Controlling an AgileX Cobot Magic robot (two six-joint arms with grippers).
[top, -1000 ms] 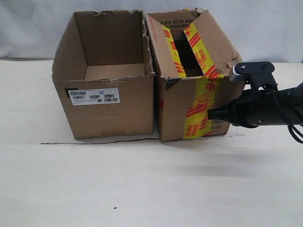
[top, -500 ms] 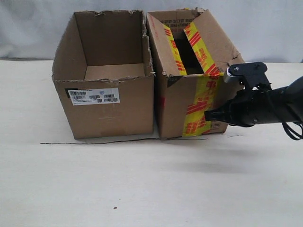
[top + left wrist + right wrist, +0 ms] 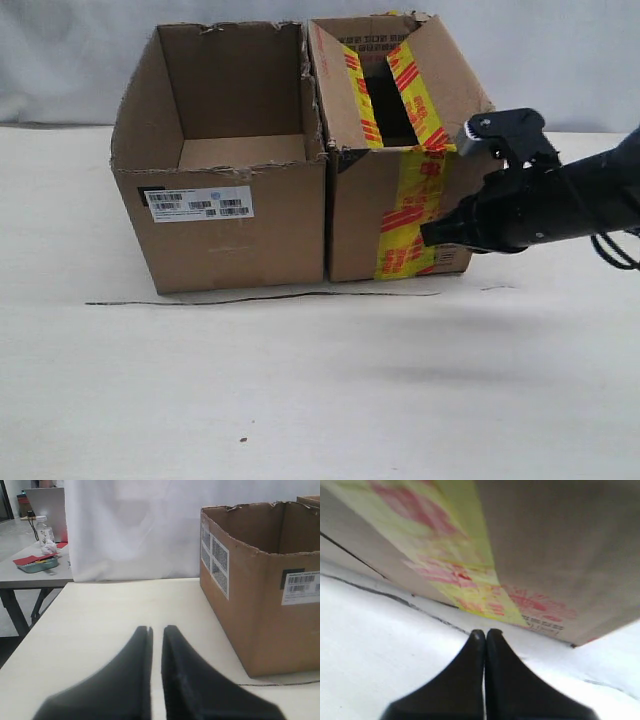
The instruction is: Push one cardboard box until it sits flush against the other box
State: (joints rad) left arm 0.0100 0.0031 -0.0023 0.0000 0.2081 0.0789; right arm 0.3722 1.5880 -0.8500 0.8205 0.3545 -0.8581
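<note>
My right pincer (image 3: 485, 632), closed and empty, leans on the taped box (image 3: 400, 215), which seems flush against the labelled box (image 3: 225, 235); little remains.

1. A pale cream desk (image 3: 300, 400) fills the lower part of the exterior view, evenly lit, with only soft shadows.
2. A thin dark line (image 3: 200, 299) runs across the desk, and a small dark speck (image 3: 241, 439) lies nearer the front edge.
3. A white cloth backdrop (image 3: 560, 60) hangs behind the desk, slightly creased.
4. In the left wrist view, a grey side table (image 3: 30, 577) on dark legs stands beyond the desk's edge, beside the cloth.
5. It carries an open grey laptop (image 3: 47, 505), a clear bottle (image 3: 45, 532) and a teal tray (image 3: 35, 566) with something red on it.
6. Grey floor (image 3: 12, 532) shows past the side table.
</note>
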